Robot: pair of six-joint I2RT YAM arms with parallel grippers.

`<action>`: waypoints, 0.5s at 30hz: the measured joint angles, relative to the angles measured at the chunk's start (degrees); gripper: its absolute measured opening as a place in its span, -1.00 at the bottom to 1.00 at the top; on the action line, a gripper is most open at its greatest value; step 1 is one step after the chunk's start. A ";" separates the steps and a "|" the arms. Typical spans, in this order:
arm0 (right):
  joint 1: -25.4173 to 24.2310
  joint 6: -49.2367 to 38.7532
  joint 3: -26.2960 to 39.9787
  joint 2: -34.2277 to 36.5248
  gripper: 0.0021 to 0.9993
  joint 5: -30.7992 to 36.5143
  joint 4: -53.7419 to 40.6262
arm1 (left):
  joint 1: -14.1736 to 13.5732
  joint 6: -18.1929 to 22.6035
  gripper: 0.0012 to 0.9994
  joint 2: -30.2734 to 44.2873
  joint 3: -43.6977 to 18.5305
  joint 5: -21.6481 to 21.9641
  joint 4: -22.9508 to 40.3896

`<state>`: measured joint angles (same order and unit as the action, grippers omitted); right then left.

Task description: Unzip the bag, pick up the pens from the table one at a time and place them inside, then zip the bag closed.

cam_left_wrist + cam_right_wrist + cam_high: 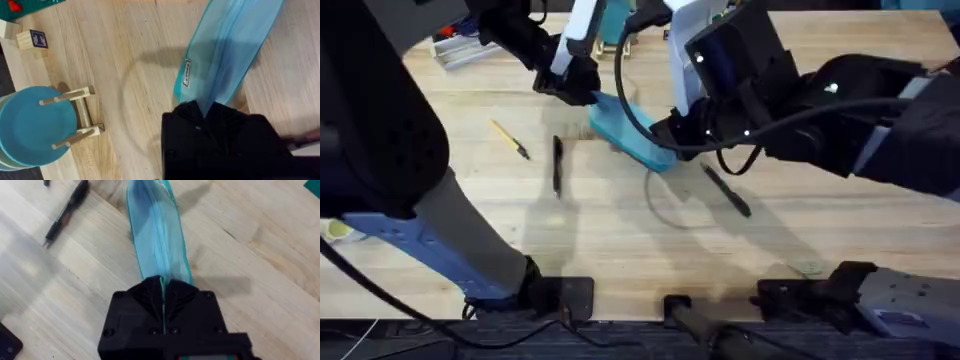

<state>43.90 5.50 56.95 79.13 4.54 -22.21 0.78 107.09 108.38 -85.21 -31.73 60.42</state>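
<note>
My left gripper (207, 112) is clenched on one end of the bag (632, 134), my right gripper (162, 282) on the other end, holding it stretched just above the table (620, 230). Two pens (557, 164) lie on the table, one on each side of the bag.

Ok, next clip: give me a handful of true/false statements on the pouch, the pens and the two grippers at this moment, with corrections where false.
1. Both grippers grip the bag, one at each end. True: the left gripper pinches one end and the right gripper the other.
2. Both pens are already inside the bag. False: one pen and the other pen lie on the table.
3. The two pens lie on opposite sides of the bag in the overhead view. True.
4. The yellow stick lies in the bag. False: it lies on the table, beside the first pen.
5. A teal disc sits on a wooden stand. True.
</note>
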 joint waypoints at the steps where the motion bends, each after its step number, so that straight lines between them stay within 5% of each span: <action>1: 0.00 -0.01 0.00 0.00 -0.95 0.00 0.28 | 0.00 -0.01 -0.92 -0.01 0.00 0.01 0.00; 15: 0.00 -0.02 0.00 2.42 -0.94 -0.04 5.58 | 0.00 -0.01 -0.92 0.00 0.00 -0.22 0.02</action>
<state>43.90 5.48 56.95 81.56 4.49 -16.63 0.78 107.09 108.38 -85.21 -31.94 60.45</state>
